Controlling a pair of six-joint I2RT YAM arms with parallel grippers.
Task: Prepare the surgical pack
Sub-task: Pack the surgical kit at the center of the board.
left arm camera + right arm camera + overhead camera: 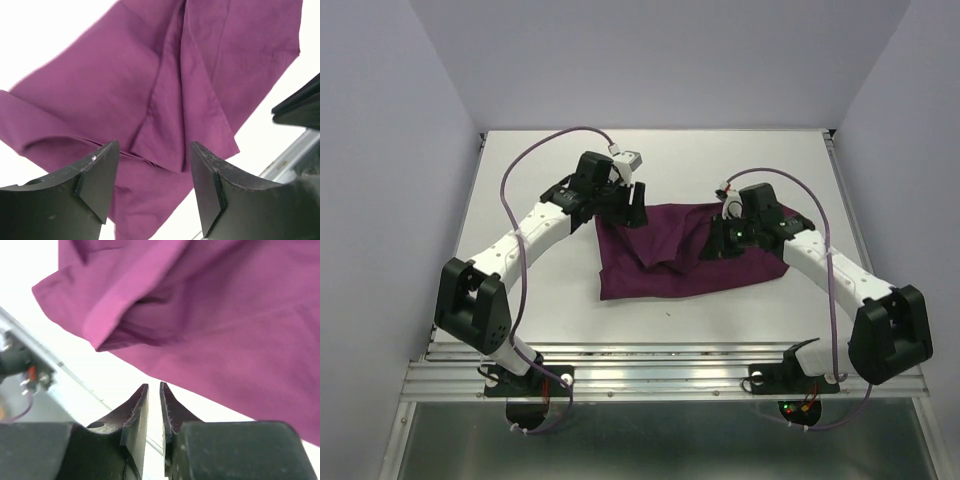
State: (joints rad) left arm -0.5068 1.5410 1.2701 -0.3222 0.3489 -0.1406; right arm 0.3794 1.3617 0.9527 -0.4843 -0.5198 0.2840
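**Station inventory: cloth and two grippers, as I see them from the console**

1. Large plum-purple square cloth [682, 262]. It lies on the white table [720, 165], around the middle and between the two arms. It is not flat. It is rumpled, with one flap folded over the centre and long creases running across it. I can see nothing resting on top of it.

2. Left gripper [633, 206]. It sits at the cloth's far left corner. In my left wrist view the black fingers [97, 172] stand well apart with nothing between them. The folded cloth lies beyond their tips.

3. Right gripper [724, 240]. It sits over the cloth just right of its middle. In my right wrist view the fingers [136, 407] are drawn almost together, with only a thin slit between them and nothing in it. The cloth's rolled edge lies just ahead of the tips, and bare table shows below it.
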